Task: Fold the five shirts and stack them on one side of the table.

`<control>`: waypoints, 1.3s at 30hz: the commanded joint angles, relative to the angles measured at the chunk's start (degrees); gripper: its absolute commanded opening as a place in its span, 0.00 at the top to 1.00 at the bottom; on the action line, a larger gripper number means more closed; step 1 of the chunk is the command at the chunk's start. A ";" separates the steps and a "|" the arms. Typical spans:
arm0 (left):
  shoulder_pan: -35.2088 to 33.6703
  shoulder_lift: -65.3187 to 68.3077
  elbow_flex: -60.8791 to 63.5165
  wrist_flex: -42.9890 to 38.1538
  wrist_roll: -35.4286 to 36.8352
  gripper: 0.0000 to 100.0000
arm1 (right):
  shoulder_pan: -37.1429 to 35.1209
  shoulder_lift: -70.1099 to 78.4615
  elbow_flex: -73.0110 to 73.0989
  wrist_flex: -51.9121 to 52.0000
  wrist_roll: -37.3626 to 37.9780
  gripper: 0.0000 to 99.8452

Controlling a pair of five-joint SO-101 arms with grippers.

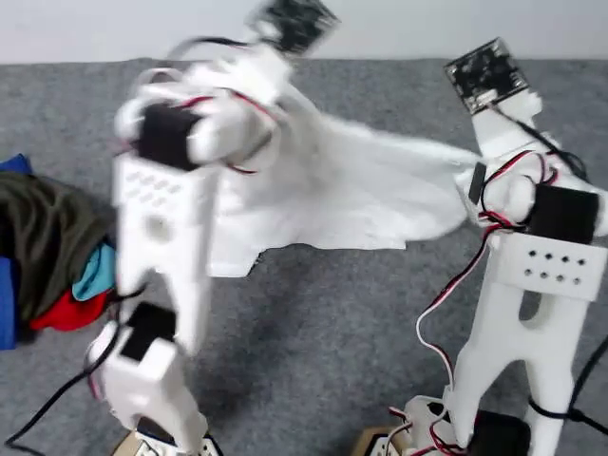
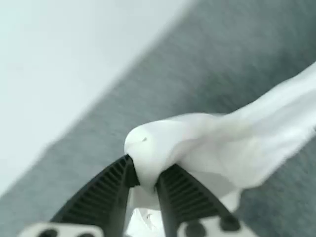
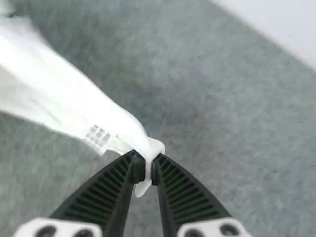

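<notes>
Shirt (image 1: 351, 190), white, stretched above the far table (image 1: 332, 323) — left gripper (image 2: 146, 180) and right gripper (image 3: 144, 170) each clamped on a bunched end. Best lowered evenly and taut, so it lands flat — clear of the pile of shirts (image 1: 47, 247) at left.

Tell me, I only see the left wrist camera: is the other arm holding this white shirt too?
Observer: Yes, the right end effector is shut on one end of the white shirt.
Operator: Is it lying flat?
Observer: No, it's stretched from the left end effector to the right one, over the grey table.
Operator: Where are the other shirts?
Observer: A crumpled pile of shirts lies at the table's side edge.
</notes>
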 commanded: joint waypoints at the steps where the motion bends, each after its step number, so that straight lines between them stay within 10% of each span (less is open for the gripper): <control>1: -3.96 -10.11 -2.07 -1.14 0.26 1.00 | 0.66 -2.51 -8.09 -0.48 -2.46 0.99; 10: -12.84 -24.53 -2.07 -14.33 -0.62 1.00 | 0.66 -3.82 -24.18 -0.48 -4.40 0.99; 23: -13.36 -37.45 -0.04 -13.01 -7.91 1.00 | 0.40 -12.97 -26.99 0.40 0.18 0.99; 39: -2.90 -33.05 36.62 -24.88 -7.74 1.00 | 0.31 0.13 -26.99 9.01 -2.64 0.99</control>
